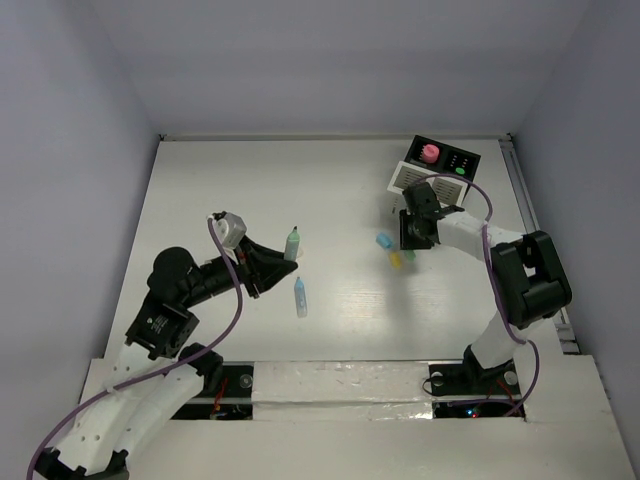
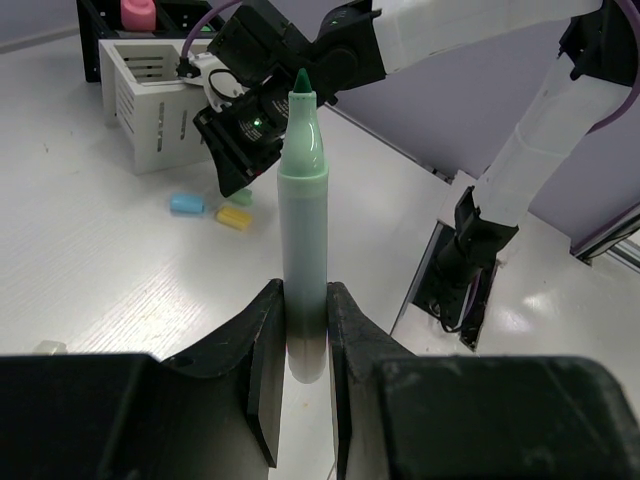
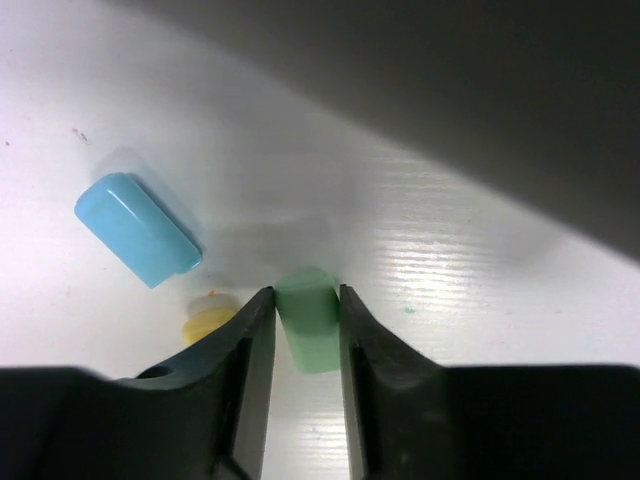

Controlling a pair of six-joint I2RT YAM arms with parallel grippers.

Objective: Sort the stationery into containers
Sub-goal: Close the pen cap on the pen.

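Observation:
My left gripper (image 2: 300,300) is shut on the lower end of a pale green pen (image 2: 303,200), which points straight up above the table. From above, the pen (image 1: 292,243) juts from the left gripper (image 1: 283,258) left of the table's middle. My right gripper (image 3: 306,300) is down at the table, its jaws pressed on both sides of a small green chunk (image 3: 310,315). A blue chunk (image 3: 137,228) and a yellow chunk (image 3: 205,322) lie just left of it. The containers, a white slatted box (image 1: 408,176) joined to a black box (image 1: 455,160), stand at the far right.
A round pink thing is at the black box. A pale blue pen (image 1: 300,297) lies on the table near the middle, in front of the left gripper. A small white piece (image 2: 48,348) lies by the left gripper. Walls close the table on three sides.

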